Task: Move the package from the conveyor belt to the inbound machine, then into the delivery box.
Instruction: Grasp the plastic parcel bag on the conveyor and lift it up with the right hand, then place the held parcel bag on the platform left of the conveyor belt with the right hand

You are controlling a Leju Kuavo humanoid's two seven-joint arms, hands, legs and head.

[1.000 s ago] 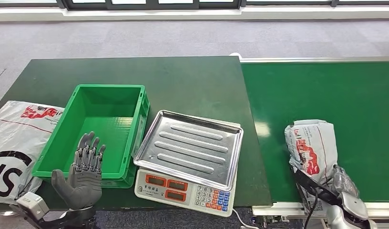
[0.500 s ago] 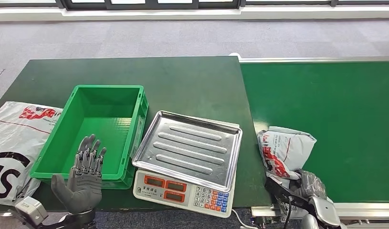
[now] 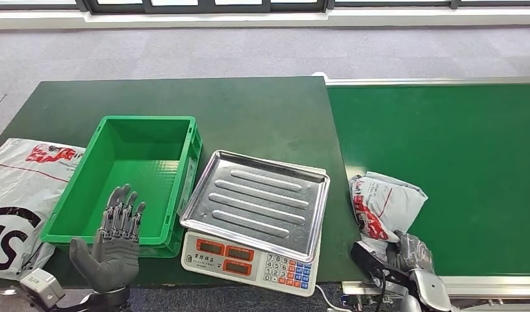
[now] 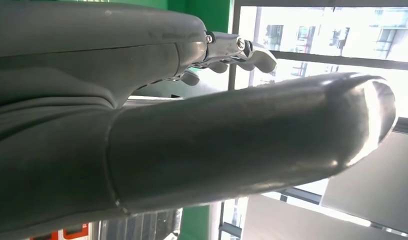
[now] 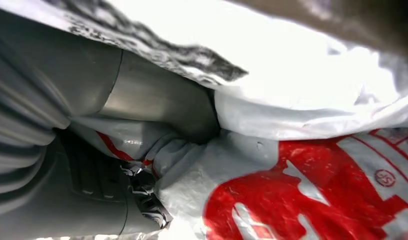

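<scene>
The right hand grips the white package at the near left edge of the belt, so the transfer to the scale seems underway; the left hand has fingers apart.

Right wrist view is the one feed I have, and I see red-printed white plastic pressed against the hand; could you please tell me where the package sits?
Observer: The right hand grips the package by its near end, at the left edge of the conveyor belt, right beside the scale.
Operator: Thank you. Is the scale's tray free?
Observer: Yes, the steel tray has nothing on it.
Operator: And the left hand?
Observer: The left hand holds nothing, its fingers apart, in front of the green crate.
</scene>
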